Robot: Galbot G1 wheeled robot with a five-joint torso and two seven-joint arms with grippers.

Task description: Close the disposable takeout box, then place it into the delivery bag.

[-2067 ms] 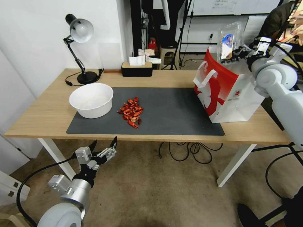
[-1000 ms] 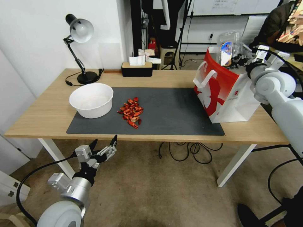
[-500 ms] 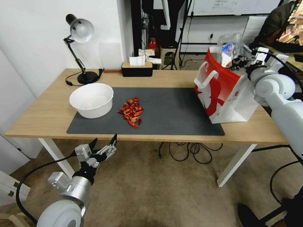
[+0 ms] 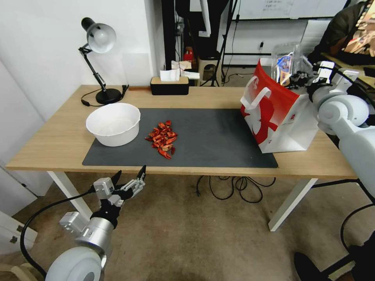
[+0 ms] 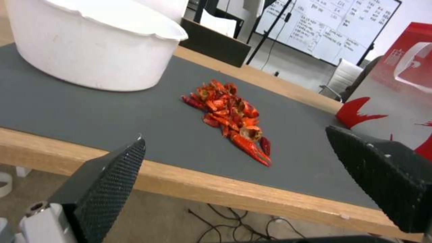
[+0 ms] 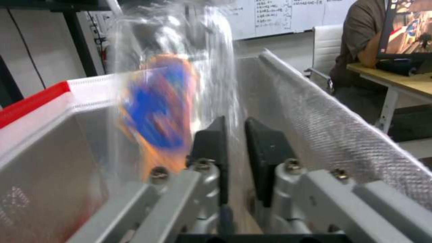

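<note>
The clear takeout box [image 4: 286, 62] with its blue-orange label stands on edge, its lower part inside the mouth of the red and white delivery bag [image 4: 279, 113] at the table's right end. My right gripper [image 4: 299, 79] is opening at the box's edge at the bag's rim. In the right wrist view the black fingers [image 6: 209, 141] are parting at the clear plastic of the box [image 6: 157, 101] above the bag's silver lining [image 6: 324, 125]. My left gripper [image 4: 129, 176] is open in front of the table's front edge, its fingertips [image 5: 121, 165] spread wide and holding nothing.
A round white bowl [image 4: 113, 123] and a pile of red crayfish shells [image 4: 162, 138] sit on the dark mat [image 4: 211, 136]. A desk lamp [image 4: 97, 58] and a tissue box [image 4: 169, 84] stand at the back. Cables lie on the floor under the table.
My right gripper has carried the box downward and slightly right, lowering it into the bag's mouth. The left arm has stayed put.
</note>
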